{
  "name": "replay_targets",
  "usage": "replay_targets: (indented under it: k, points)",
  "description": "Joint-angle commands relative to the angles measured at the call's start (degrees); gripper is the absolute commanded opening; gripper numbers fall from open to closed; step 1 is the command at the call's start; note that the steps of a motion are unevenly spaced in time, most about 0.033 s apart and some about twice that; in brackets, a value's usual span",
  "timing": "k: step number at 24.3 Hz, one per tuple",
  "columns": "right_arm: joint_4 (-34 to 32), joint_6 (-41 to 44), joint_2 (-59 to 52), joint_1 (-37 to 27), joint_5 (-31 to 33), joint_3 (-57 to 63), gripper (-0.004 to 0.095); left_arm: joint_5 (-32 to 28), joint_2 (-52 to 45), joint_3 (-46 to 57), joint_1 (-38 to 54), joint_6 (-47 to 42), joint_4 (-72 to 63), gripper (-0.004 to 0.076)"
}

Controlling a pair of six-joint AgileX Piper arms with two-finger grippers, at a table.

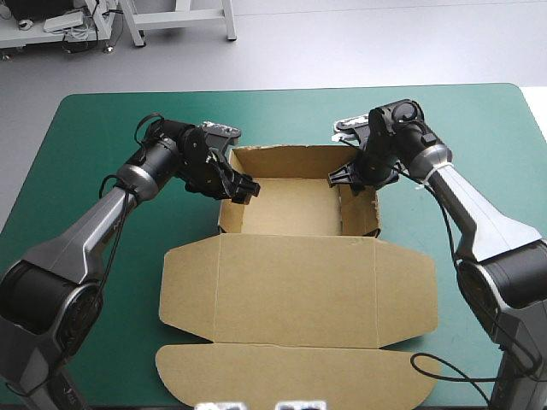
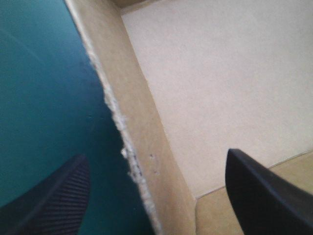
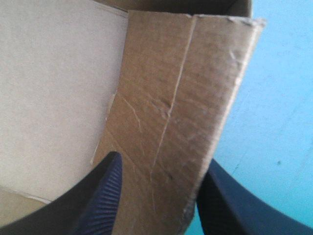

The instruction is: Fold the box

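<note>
Where the box sits: at the middle of the worktop, which is spread with a teal-green cover. The brown board is seen as an open tray on the far side, its walls raised.
Lid: the lid is laid flat on the cover toward the near edge, joined to the tray along a crease. A rounded flap is seen at each side of it, and a long tuck flap is spread nearest the near edge.
Left jaws: held wide apart, astride the left wall about midway along it. One black finger is seen outside over the cover, the other inside over the tray floor. No contact with the wall can be made out and nothing is gripped.
Right jaws: part open about the right wall toward its far end. The board stands loosely between the inner finger and the outer one, and it does not fill the gap between them.
Left arm: the left arm is brought in from the near left corner and stretched forward, the wrist turned inward to the tray.
Right arm: the right arm is brought in from the near right corner and run forward beside the lid, the wrist bent inward over the wall.
</note>
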Motion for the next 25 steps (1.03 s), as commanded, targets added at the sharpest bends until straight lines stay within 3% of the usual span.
replay_targets:
  k: [1,3,6,9,11,12,18,25]
  points:
    - [-1.04,-3.26,-4.62,-0.23,1.56,-6.10,0.0430,5.67,-3.20,-8.62,-0.41,0.00,4.64,0.0549]
    - [-1.14,-3.26,-6.47,-0.23,1.56,-9.46,0.0419,10.66,-3.20,-16.04,-0.41,0.00,8.05,0.0541]
    - [-3.76,-3.26,-9.79,-0.23,1.56,-13.75,0.0418,10.55,-5.63,-24.24,-0.41,-0.46,7.56,0.0459]
    - [-7.68,0.98,-13.51,-0.23,1.56,-14.72,0.0417,10.55,-9.61,-27.72,-0.41,-0.56,7.56,0.0283]
    - [-9.62,3.65,-16.53,-0.23,1.56,-14.72,0.0416,10.55,-14.08,-27.81,-0.41,-0.56,7.56,0.0067]
    - [-9.94,3.65,-17.13,-0.23,1.56,-14.72,0.0416,10.55,-15.40,-27.81,-0.41,-0.44,7.56,0.0000]
    - [-7.38,5.62,-17.88,-0.23,1.56,-13.91,0.0415,10.55,-27.73,-23.29,-0.51,0.39,4.05,-0.0009]
    - [-3.54,7.06,-14.20,-0.23,1.56,-8.62,0.0415,10.55,-40.06,-8.64,-0.51,1.89,5.61,-0.0009]
